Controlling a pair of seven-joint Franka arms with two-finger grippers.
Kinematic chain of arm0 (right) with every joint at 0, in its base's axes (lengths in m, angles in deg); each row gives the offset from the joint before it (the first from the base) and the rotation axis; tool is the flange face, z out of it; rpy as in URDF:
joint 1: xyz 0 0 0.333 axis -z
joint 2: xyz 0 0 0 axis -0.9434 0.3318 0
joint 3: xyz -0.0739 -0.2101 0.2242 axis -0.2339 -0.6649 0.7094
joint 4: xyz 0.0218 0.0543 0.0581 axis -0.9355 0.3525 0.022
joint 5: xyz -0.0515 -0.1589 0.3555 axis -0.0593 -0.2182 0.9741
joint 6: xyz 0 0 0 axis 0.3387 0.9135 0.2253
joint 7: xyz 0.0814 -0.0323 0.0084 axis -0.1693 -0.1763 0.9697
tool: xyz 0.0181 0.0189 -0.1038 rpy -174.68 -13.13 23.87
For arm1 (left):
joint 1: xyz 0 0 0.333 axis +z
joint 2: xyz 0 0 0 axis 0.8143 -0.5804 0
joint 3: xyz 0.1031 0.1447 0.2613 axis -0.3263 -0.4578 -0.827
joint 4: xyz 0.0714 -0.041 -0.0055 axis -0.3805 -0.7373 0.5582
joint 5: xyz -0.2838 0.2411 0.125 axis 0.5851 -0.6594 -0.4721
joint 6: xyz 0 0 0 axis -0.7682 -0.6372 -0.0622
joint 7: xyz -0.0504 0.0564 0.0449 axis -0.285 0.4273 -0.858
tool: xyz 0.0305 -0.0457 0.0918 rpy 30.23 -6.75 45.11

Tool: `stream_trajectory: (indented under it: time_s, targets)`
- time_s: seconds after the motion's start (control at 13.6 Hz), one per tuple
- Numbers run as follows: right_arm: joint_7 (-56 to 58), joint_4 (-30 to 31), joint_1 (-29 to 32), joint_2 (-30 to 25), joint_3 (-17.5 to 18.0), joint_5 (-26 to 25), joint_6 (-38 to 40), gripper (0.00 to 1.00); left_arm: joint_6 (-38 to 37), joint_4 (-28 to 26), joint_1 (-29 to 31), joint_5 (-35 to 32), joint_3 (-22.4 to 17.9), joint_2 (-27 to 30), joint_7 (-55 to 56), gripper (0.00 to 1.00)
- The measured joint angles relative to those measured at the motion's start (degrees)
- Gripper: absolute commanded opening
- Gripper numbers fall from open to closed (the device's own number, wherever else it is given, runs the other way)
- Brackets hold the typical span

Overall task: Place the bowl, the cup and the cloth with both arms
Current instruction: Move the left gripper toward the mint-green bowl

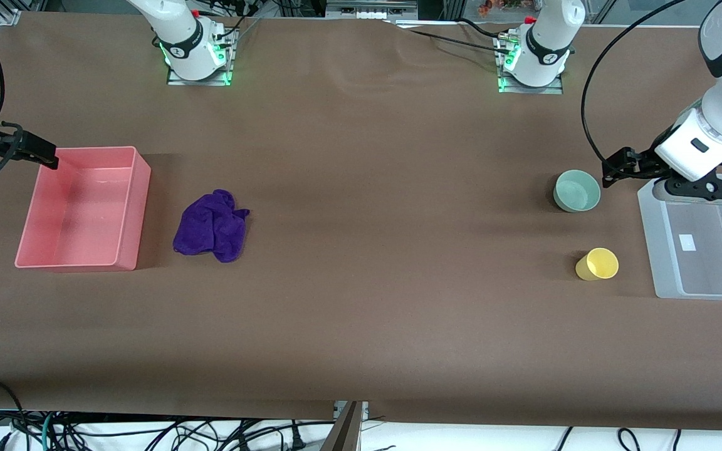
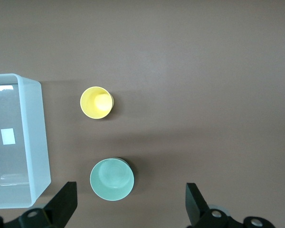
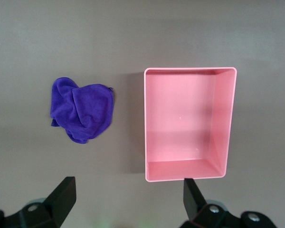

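The mint-green bowl (image 1: 577, 191) stands upright toward the left arm's end of the table. The yellow cup (image 1: 597, 264) stands nearer the front camera than the bowl. Both show in the left wrist view, the bowl (image 2: 111, 179) and the cup (image 2: 96, 102). The purple cloth (image 1: 212, 225) lies rumpled beside the pink bin; it also shows in the right wrist view (image 3: 81, 110). My left gripper (image 1: 613, 170) (image 2: 130, 205) is open and empty, up in the air beside the bowl. My right gripper (image 1: 47, 156) is open and empty, over the pink bin's corner (image 3: 128, 202).
An empty pink bin (image 1: 128, 207) sits at the right arm's end (image 3: 190, 178). A clear plastic bin (image 1: 652, 250) sits at the left arm's end, beside the cup and bowl (image 2: 35, 137). Brown table surface spans between cloth and bowl.
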Motion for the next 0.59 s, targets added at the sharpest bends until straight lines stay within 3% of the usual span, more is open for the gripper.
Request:
stream_trajectory:
  time_s: [0.59]
  targets:
    - [0.00, -0.44, -0.71, 0.62, 0.22, 0.00, -0.50, 1.00, -0.66, 0.00, 0.00, 0.00, 0.01, -0.01, 0.00, 1.00]
